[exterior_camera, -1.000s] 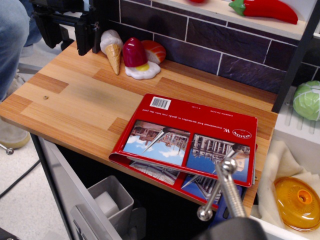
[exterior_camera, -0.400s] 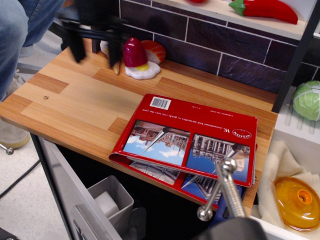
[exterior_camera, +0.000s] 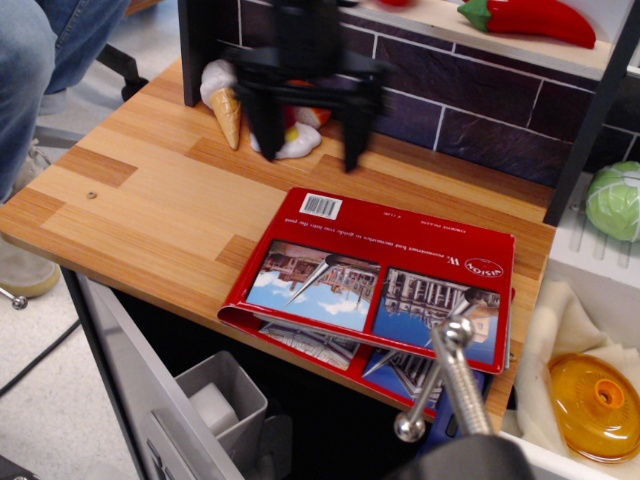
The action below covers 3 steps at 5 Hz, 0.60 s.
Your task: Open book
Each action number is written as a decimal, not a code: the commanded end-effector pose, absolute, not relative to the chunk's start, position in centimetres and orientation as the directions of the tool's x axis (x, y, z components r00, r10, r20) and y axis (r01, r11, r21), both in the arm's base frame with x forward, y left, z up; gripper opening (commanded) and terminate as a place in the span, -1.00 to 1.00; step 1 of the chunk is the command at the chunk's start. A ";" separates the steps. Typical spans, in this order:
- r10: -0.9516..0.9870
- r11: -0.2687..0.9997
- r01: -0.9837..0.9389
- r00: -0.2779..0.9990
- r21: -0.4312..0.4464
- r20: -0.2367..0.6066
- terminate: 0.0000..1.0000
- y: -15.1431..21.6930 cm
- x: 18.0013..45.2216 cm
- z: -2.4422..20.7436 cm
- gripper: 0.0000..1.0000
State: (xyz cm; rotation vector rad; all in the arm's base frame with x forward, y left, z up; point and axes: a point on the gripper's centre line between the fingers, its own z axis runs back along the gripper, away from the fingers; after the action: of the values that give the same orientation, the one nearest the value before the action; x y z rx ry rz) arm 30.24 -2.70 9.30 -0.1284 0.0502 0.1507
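Observation:
The book [exterior_camera: 385, 275] lies closed on the wooden counter [exterior_camera: 150, 200], overhanging its front edge. Its glossy red cover shows two building photos, a white barcode and white text. Inner pages with photos peek out below the cover at the front. My gripper [exterior_camera: 310, 140] is black and blurred with motion, hanging above the counter just behind the book's far left corner. Its two fingers [exterior_camera: 264, 125] point down and stand wide apart, holding nothing.
A toy ice cream cone [exterior_camera: 226, 100] and a red-and-white toy [exterior_camera: 290, 140] sit at the back by the dark tiled wall. A red pepper [exterior_camera: 530, 20] lies on a shelf. A green cabbage [exterior_camera: 615, 200] and an orange lid [exterior_camera: 598, 400] are at right. A metal rod [exterior_camera: 445, 375] stands in front.
My gripper has swept from the far left back corner to the right, now above the counter just behind the book. The book has not moved.

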 end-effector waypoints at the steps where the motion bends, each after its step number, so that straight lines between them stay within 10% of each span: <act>1: 0.291 0.955 -0.289 0.956 -0.069 0.018 -1.00 -11.7 30.0 8.4 1.00; 3: 0.407 0.912 -0.409 0.912 0.037 0.059 -1.00 -16.3 33.2 5.8 1.00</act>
State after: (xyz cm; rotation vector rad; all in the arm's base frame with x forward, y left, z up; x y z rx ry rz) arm 32.21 -16.14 3.62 0.1101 0.0035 0.4105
